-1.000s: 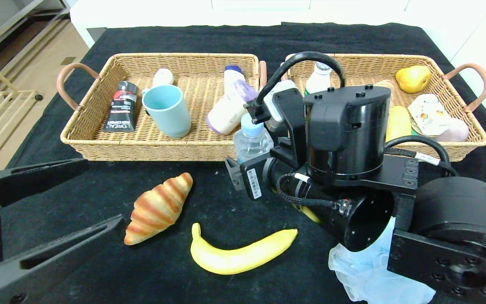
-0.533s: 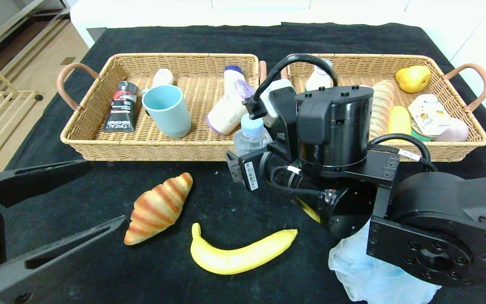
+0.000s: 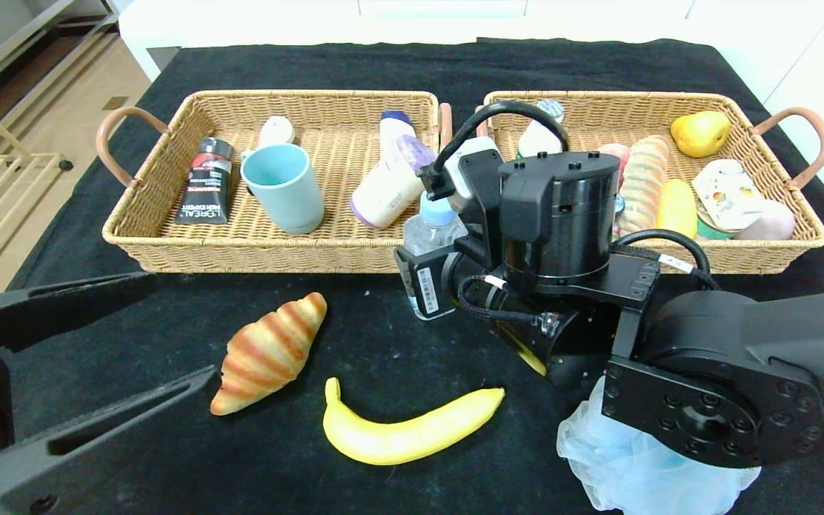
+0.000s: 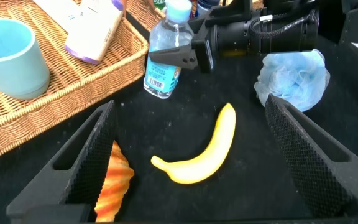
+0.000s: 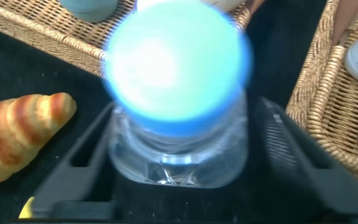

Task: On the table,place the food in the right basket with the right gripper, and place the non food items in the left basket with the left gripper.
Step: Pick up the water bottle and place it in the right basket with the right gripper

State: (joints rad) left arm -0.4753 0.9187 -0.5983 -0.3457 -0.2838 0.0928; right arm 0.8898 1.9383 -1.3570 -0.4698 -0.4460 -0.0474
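Note:
My right gripper (image 3: 432, 268) is shut on a clear water bottle with a blue cap (image 3: 435, 227), just in front of the gap between the two wicker baskets. In the right wrist view the bottle (image 5: 178, 93) sits between the two fingers of the gripper (image 5: 179, 163). The left wrist view shows the bottle (image 4: 165, 62) upright in that gripper (image 4: 185, 56). My left gripper (image 3: 176, 327) is open and empty at the front left. It (image 4: 189, 107) hovers above a banana (image 4: 204, 152) and a croissant (image 4: 114, 186).
The croissant (image 3: 269, 350) and banana (image 3: 412, 429) lie on the black cloth. A pale blue mesh puff (image 3: 626, 472) lies under my right arm. The left basket (image 3: 240, 250) holds a mug, a tube and bottles. The right basket (image 3: 777, 252) holds several foods.
My right gripper has moved back toward the baskets, and the water bottle has shifted with it. The left arm has stayed put.

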